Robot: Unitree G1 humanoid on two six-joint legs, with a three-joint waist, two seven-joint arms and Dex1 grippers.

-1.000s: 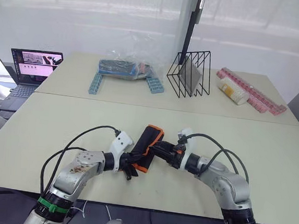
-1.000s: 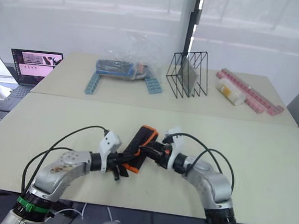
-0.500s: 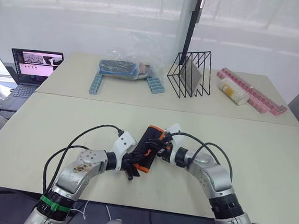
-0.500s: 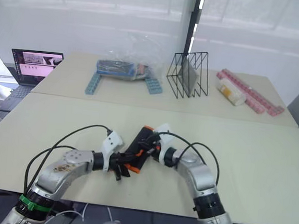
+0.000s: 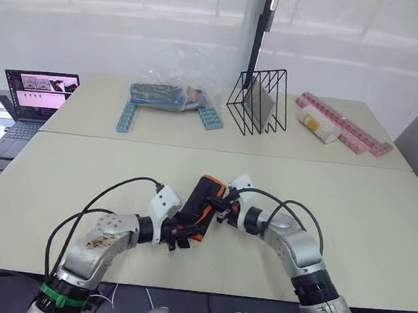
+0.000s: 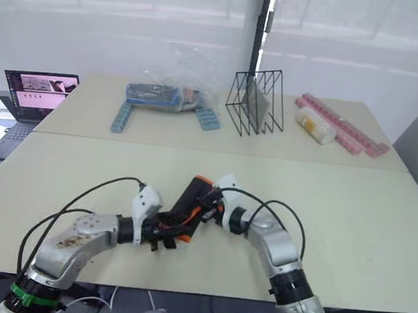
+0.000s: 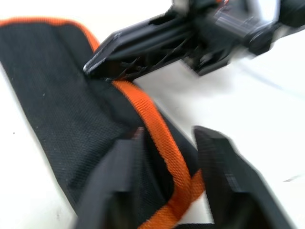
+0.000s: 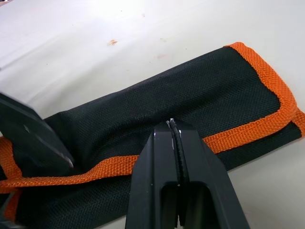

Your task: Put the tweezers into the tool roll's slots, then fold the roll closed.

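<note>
while both claws meet at the folded tool roll (image 5: pixel 200 203), right claw (image 8: pixel 175 131) clenched, left claw (image 7: pixel 164 143) released.

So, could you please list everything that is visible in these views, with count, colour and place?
Tool roll: one, black with orange trim, folded, on the near table between the grippers.
Near table: one, beige.
Laptop: one, dark, screen lit, far left.
Clear plastic bag: one, on the far table, holding blue items.
Blue brick strips: two, beside the bag.
Wire rack: one, black, far table centre.
Pink strips: far table right, count unclear.
Clear container: one, pale contents, lying against the pink strips.
Left gripper: black, fingers straddling the roll's orange edge.
Right gripper: black, fingers together against the roll.
</note>
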